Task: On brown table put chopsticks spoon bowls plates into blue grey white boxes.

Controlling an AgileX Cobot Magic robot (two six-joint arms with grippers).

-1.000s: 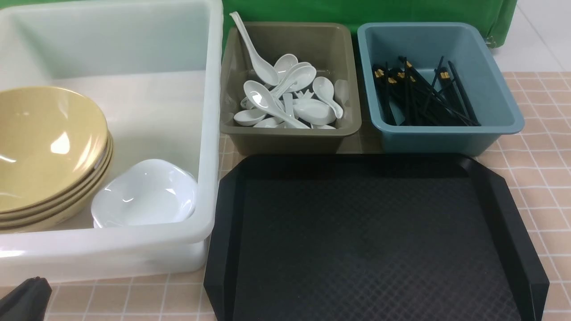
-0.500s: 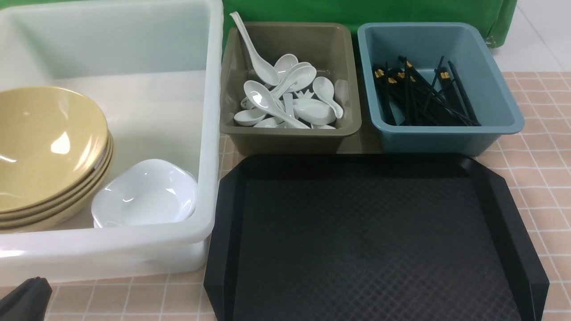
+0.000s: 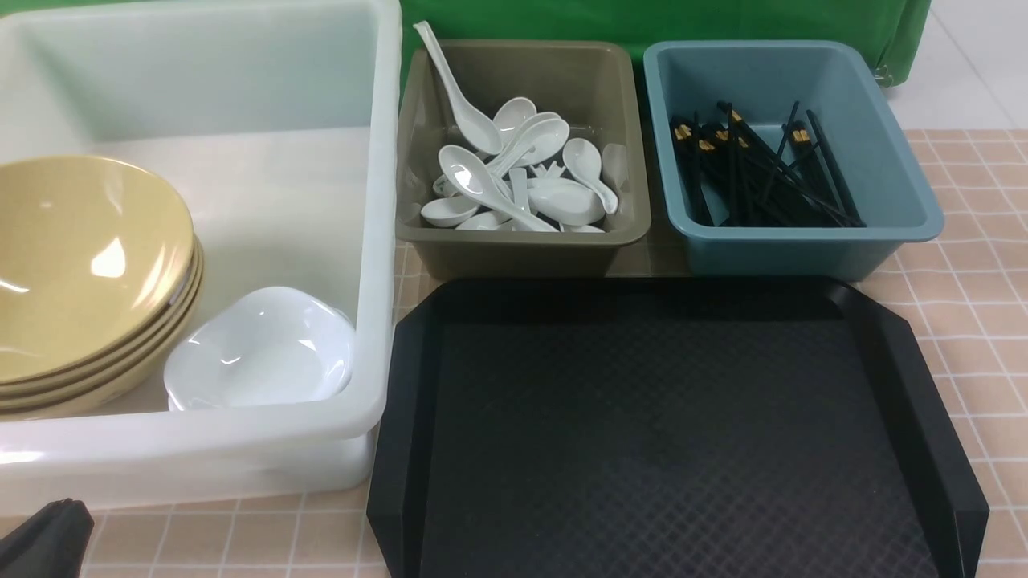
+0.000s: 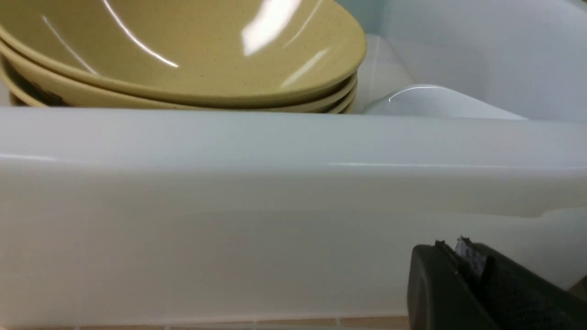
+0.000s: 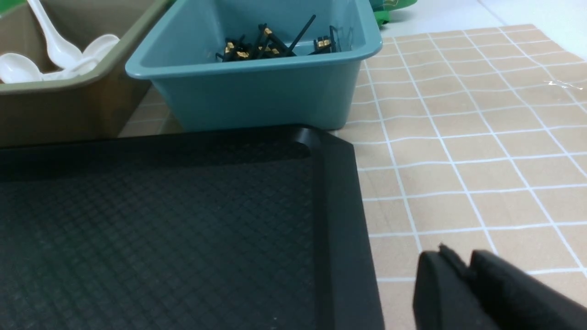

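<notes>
Seen at far left: left gripper (image 4: 461, 245), clenched on nothing, parked low over the brown table (image 3: 980, 265) outside the near wall of the white box (image 3: 377, 241), likely out of the way with nothing left to lift. Nested inside that box for space: bowls (image 3: 80, 257), stacked, tilted, mouths up and leaning toward the plates (image 3: 257, 353) tucked beside them. Heaped in the grey box (image 3: 514, 257): spoons (image 3: 514, 177), scoops up, handles every way, one propped steeply with its handle toward the far-left corner. Bare in front: black tray (image 3: 658, 441). Laid in the blue box (image 3: 771, 249): chopsticks (image 3: 763, 168), long axes running mostly near to far, a few crossed, gold-banded ends toward the far wall. At far right, low beside the tray: right gripper (image 5: 458, 256), carrying nothing, fingers close together; impossible to tell whether fully closed. Judged done or nearly so.
</notes>
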